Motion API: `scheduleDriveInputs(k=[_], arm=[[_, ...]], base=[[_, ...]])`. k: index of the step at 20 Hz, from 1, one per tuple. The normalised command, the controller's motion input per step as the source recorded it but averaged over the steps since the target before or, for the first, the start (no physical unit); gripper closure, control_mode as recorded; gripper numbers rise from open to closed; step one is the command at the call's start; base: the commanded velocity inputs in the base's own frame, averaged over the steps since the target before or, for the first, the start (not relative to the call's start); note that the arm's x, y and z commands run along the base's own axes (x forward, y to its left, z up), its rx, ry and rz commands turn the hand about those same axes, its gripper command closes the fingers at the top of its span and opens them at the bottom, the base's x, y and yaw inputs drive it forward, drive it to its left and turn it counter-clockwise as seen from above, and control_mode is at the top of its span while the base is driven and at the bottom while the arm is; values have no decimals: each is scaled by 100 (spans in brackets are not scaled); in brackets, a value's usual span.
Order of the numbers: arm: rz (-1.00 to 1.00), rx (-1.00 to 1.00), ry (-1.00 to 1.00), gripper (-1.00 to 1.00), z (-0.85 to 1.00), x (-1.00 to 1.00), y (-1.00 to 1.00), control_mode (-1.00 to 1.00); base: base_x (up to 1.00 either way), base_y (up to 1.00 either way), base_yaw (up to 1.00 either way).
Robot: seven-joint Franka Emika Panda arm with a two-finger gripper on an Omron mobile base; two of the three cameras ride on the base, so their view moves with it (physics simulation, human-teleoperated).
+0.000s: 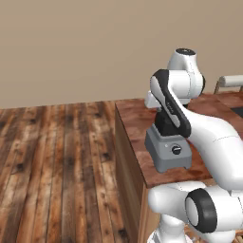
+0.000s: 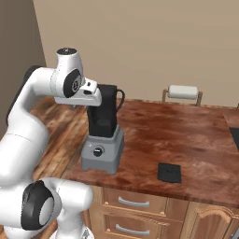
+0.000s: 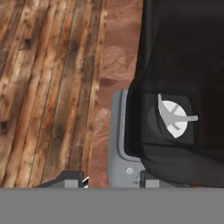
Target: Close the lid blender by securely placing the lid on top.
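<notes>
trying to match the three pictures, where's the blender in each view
Left base view: blender right of center on the counter's near corner, jar behind the arm.
Right base view: left of center at, lid lying to its right.
Hand view: right half, seen from above.
Shared landmark: its grey base.

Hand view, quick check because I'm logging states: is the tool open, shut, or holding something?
The tool: open, tips apart, holding nothing; the lid lies flat on the counter.
</notes>
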Motion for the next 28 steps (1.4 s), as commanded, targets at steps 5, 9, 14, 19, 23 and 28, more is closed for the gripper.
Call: scheduleDriveInputs(k=[5,9,14,19,23,28], arm=[[-1,0,-6,-100,0,-18,-2,-100],[-18,7,-15,-100,-11,-85,-56,-100],[-34,15,-8,-100,-12,-94,-98,-100],[-39,13,0,-100,-6,-58,-100,-100],[-39,11,3,-100,-9,-5,-100,-100],[-41,8,16,-100,-26,6,-100,-100]], base=[[0,0,0],[0,0,0],[0,0,0],[0,0,0],[0,0,0],[0,0,0]])
